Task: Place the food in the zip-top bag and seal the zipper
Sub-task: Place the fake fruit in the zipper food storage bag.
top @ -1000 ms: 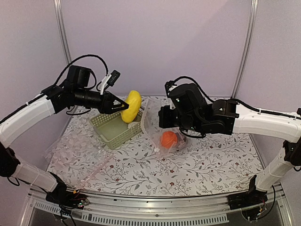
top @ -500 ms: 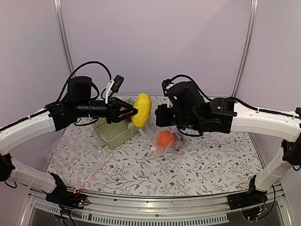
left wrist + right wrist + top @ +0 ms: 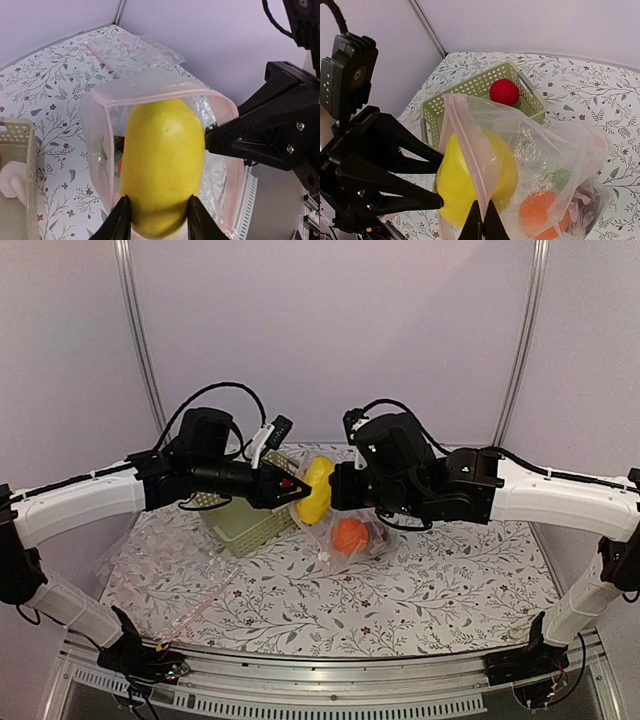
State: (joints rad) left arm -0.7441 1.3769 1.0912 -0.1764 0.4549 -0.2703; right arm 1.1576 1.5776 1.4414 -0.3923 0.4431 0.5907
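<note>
My left gripper (image 3: 157, 212) is shut on the yellow food (image 3: 162, 160), its fingers (image 3: 122, 220) pressed on both sides. The yellow food (image 3: 315, 490) is partly inside the open mouth of the zip-top bag (image 3: 555, 150). My right gripper (image 3: 482, 220) is shut on the pink zipper (image 3: 470, 135) and holds the mouth up. Inside the bag lie an orange food (image 3: 540, 210), a green one (image 3: 562, 177) and a dark maroon one (image 3: 587, 210). A red ball (image 3: 503, 92) sits in the green basket (image 3: 470, 90), and a white food (image 3: 10, 182) lies there too.
The basket (image 3: 240, 525) stands just left of the bag, under my left arm. A second clear bag (image 3: 160, 560) lies flat on the flowered table at the left. Another crumpled clear sheet (image 3: 135, 50) lies beyond the bag. Metal posts (image 3: 140, 340) flank the back wall.
My left arm has carried the yellow food rightward from above the basket into the bag's mouth. The right gripper has kept its hold on the zipper strip, lifting the bag slightly.
</note>
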